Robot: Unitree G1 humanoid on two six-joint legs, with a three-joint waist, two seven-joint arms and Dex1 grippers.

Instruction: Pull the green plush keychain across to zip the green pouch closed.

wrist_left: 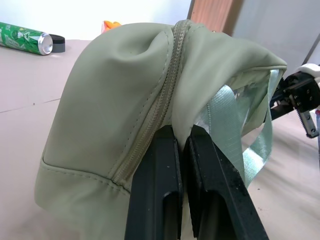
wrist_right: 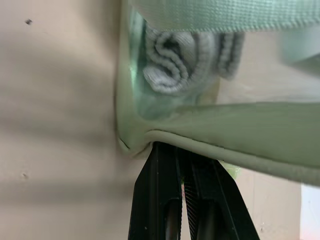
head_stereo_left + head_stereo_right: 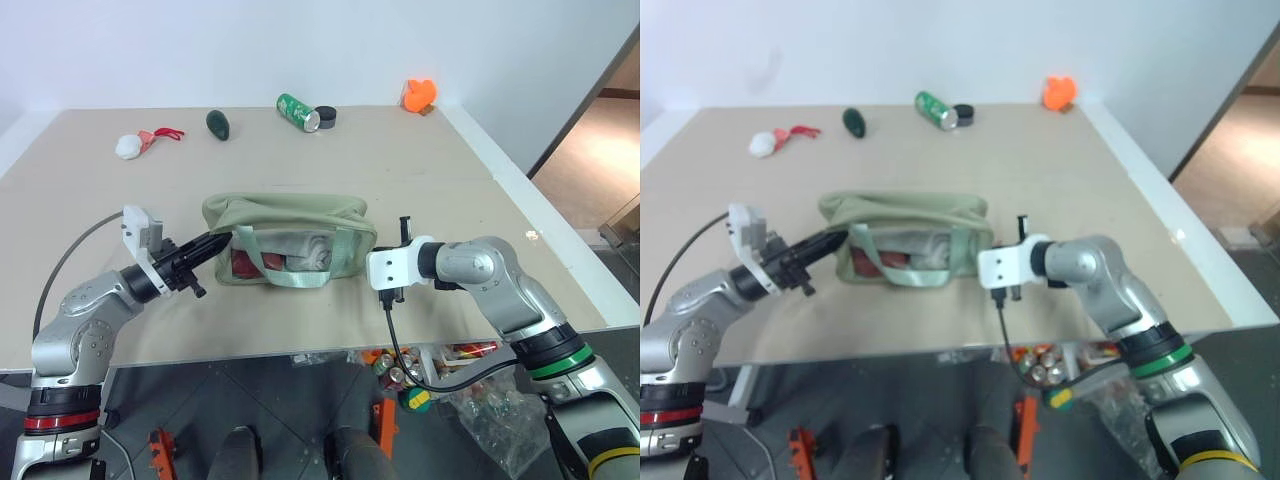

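Note:
The green pouch (image 3: 290, 215) lies in the middle of the table, its strap handle (image 3: 295, 275) hanging over the clear front window. The zipper (image 1: 160, 100) looks closed at the pouch's left end. My left gripper (image 3: 222, 240) is shut on a fold of fabric at that end, as the left wrist view shows. At the right end my right gripper (image 2: 172, 146) is shut, its tips against the pouch's lower corner seam. A small lime-green sliver (image 2: 231, 172) peeks out beside these fingers. I cannot tell whether it is the green plush keychain or whether it is held.
Along the far side of the table lie a white plush with red cord (image 3: 130, 146), a dark green avocado-shaped object (image 3: 218, 123), a green can (image 3: 297, 111) and an orange toy (image 3: 420, 94). The table's front edge (image 3: 250, 352) runs just below my arms.

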